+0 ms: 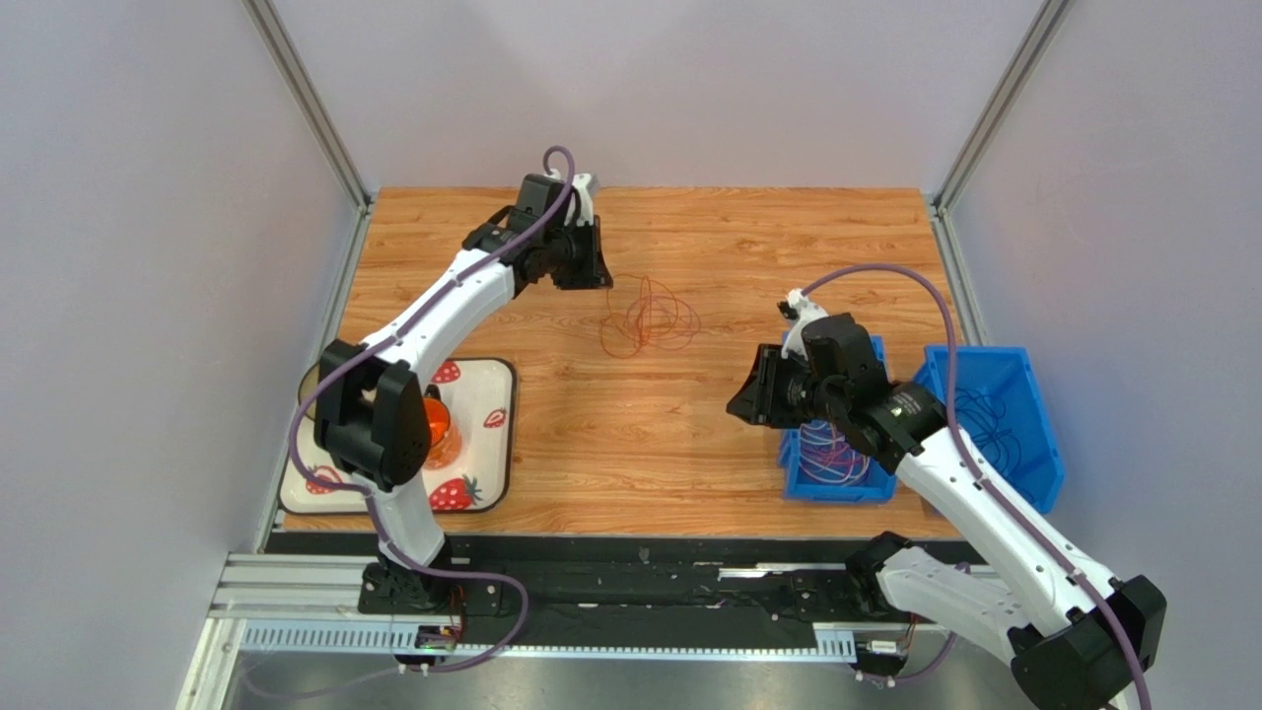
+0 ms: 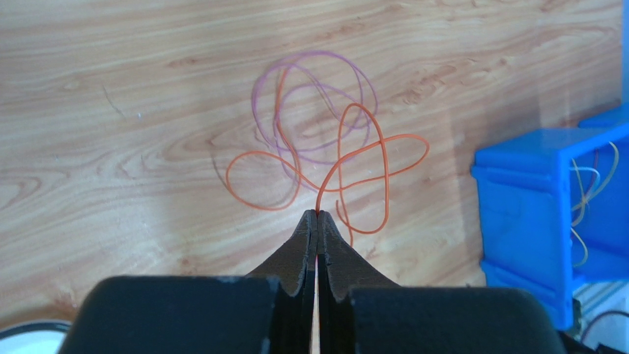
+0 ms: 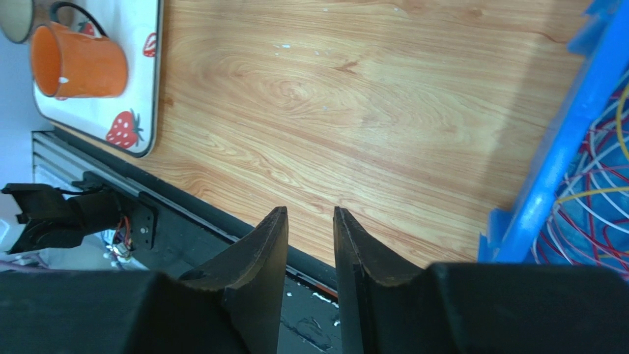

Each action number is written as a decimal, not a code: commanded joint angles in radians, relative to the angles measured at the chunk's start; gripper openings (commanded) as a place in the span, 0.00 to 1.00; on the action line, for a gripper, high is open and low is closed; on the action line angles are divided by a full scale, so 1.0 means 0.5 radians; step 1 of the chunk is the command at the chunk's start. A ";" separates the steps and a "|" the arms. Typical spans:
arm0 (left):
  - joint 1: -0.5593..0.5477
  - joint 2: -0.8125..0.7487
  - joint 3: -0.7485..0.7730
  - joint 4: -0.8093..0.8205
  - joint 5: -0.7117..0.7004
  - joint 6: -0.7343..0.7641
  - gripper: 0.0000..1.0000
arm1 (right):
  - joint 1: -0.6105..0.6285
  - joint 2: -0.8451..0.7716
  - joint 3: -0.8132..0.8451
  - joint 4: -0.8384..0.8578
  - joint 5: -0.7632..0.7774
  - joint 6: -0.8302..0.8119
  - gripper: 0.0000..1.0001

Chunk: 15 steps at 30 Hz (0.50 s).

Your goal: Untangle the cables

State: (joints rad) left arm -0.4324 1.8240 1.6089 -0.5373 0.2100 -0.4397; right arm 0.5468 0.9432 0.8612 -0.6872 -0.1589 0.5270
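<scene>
Bare wood is lying open across the middle and near edge of the table (image 1: 637, 444), between the mat (image 1: 482, 388) with its cup (image 1: 440, 429) on the left and the two blue bins (image 1: 985, 357) on the right. The cable tangle (image 1: 648, 315) is sitting far centre, touching the left gripper (image 1: 605, 281). The right gripper (image 1: 745, 400) is hanging beside the nearer bin, crowding that side.

Bright, even light from above; soft shadows on the table (image 1: 711, 429), faint ones beside the cables (image 2: 322, 158). Wrist views sharp on wood grain, w/ pale mat corner bottom-left in left wrist view.
</scene>
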 commanded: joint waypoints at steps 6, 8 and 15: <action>-0.016 -0.604 -0.275 0.022 0.240 0.014 0.00 | 0.011 0.031 0.266 0.202 -0.195 0.001 0.43; -0.031 -0.736 -0.395 0.038 0.233 -0.007 0.00 | 0.011 0.037 0.299 0.273 -0.231 0.026 0.44; -0.092 -1.043 -0.702 0.090 0.283 -0.047 0.00 | 0.008 0.200 0.379 0.451 -0.299 0.054 0.52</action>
State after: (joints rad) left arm -0.4618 1.3769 1.3128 -0.5232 0.3180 -0.4469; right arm 0.5468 1.0042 1.0050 -0.5602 -0.2729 0.5457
